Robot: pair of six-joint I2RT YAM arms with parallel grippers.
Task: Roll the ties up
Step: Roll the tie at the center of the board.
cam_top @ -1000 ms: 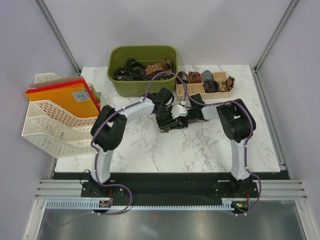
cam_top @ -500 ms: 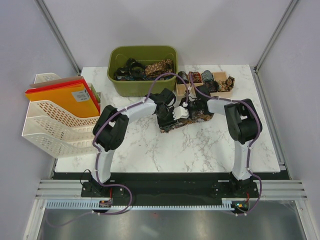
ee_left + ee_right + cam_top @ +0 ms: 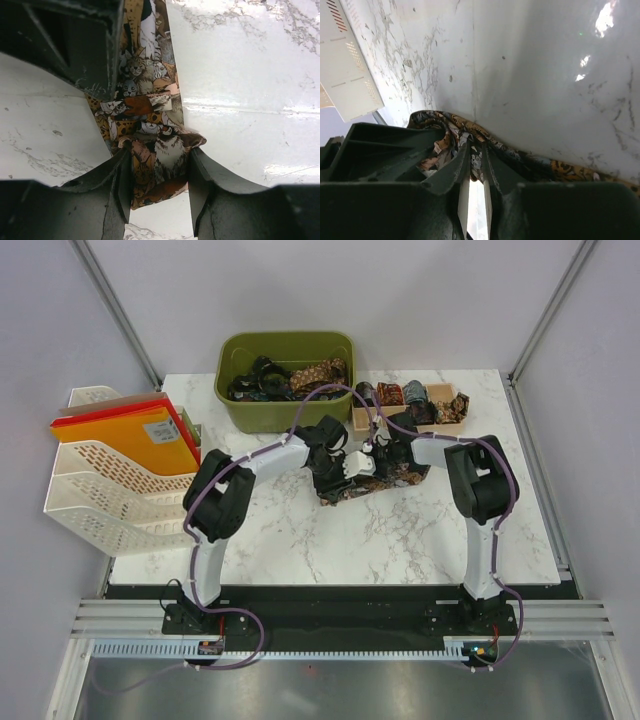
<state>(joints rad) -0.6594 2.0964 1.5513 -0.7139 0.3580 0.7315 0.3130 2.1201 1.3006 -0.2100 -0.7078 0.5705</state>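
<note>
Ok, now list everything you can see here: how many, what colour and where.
patterned tie: one, brown-gold animal print, mid-table between both grippers
loose ties: several, black and brown, heaped in the bin
bin: one, olive green, back centre
rolled ties: about five, dark, reddish, blue-grey, brown, in the tray
tray: one, light wood with compartments, back right
file rack: one, white, left edge
folders: a few, orange and red, in the file rack
table: one, white marble
left gripper: one, black, closed on the patterned tie
right gripper: one, black, part open at the patterned tie
</note>
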